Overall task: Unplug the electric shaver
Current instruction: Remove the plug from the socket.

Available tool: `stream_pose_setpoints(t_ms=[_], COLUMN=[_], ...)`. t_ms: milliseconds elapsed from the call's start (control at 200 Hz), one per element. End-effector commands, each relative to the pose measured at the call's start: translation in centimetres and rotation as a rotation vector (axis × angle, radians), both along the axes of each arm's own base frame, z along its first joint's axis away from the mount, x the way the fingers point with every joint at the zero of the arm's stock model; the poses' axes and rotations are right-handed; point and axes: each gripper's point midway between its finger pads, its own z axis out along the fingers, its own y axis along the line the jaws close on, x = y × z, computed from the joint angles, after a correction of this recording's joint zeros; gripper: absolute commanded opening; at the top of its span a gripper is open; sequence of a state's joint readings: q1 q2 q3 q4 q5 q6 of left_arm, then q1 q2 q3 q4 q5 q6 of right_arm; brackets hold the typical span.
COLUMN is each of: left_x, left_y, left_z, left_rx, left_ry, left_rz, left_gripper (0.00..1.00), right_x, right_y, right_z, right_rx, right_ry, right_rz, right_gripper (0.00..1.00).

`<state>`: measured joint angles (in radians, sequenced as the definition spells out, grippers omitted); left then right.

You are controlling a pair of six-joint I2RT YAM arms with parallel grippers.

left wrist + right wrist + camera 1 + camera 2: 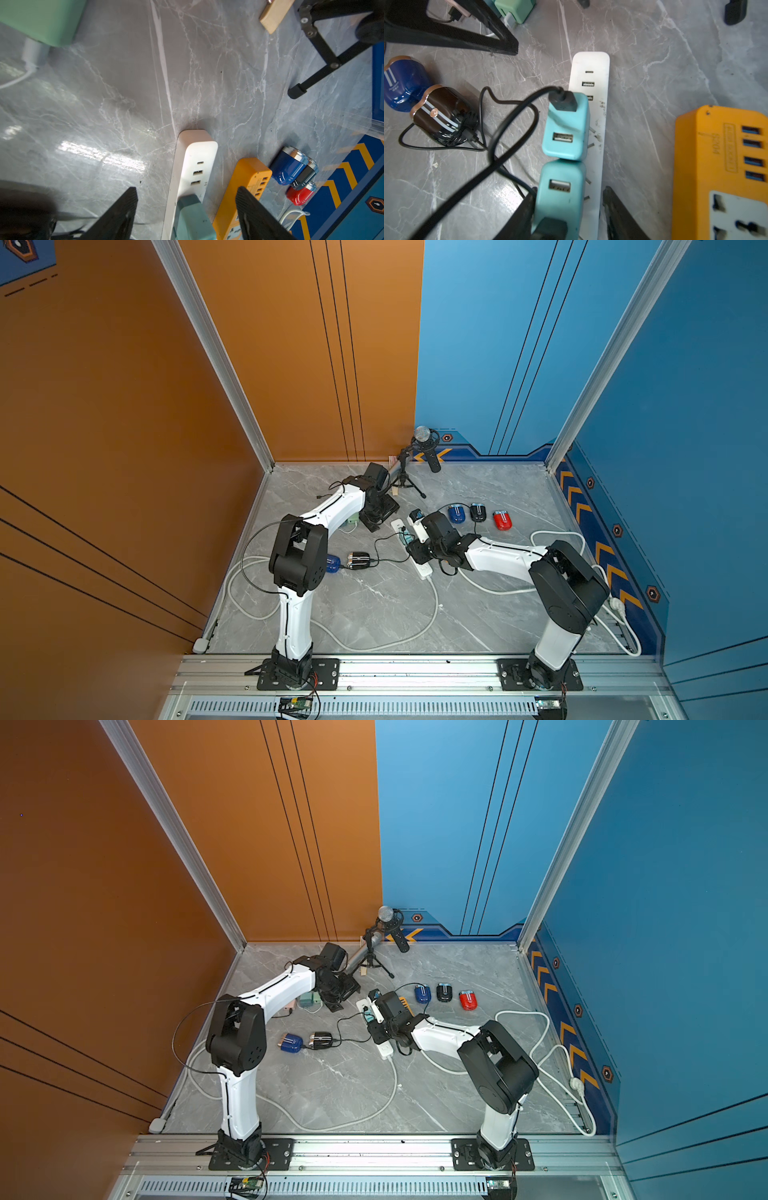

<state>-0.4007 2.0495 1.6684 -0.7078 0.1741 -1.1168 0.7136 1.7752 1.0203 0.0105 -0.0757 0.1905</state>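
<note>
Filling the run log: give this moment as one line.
right gripper: open, straddling teal adapter on white power strip | left gripper: open, empty | black shaver: on table | unplug: not done

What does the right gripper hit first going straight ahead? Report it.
The near teal USB charger on the white power strip, sitting between the right gripper's open jaws. Past it, likely the second teal charger.
</note>
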Motion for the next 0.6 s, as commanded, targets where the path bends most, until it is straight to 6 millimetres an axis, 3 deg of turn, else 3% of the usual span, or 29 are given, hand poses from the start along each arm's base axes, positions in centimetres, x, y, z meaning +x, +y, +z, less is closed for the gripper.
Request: stream_pose_setpoints(t_ms=[0,80,160,200,430,595], left_x=[0.1,0.1,0.1,0.1,0.2,0.4], left_y=[-0.6,-0.7,-0.7,-0.7,-0.8,-0.9], left_z=[0.3,0.2,0.2,0.2,0.1,-0.1], left_rx=[-0.005,-0.006,-0.004,-0.004,-0.003,-0.006], left_ry=[0.012,0.014,0.015,0.015,0.014,0.018], left_rz=[0.004,0.007,0.014,0.014,0.013,0.014], left_gripper=[0.77,0.78,0.78,0.78,0.78,0.78], right_x=[0.4,0.3,-0.2,-0.4,-1.5,-1.1], right_y=[-1.0,-0.7,-0.4,-0.7,-3.7,-3.7], right_z=[-1.1,-0.8,0.4,0.9,1.8,1.0], right_rx=[-0.04,-0.02,0.003,0.007,-0.035,-0.057], right_ry=[-0.014,-0.016,-0.044,-0.063,-0.105,-0.128], right_rz=[-0.049,-0.036,-0.02,-0.023,-0.039,-0.032], right_gripper=[0.46,0.49,0.62,0.64,0.64,0.6])
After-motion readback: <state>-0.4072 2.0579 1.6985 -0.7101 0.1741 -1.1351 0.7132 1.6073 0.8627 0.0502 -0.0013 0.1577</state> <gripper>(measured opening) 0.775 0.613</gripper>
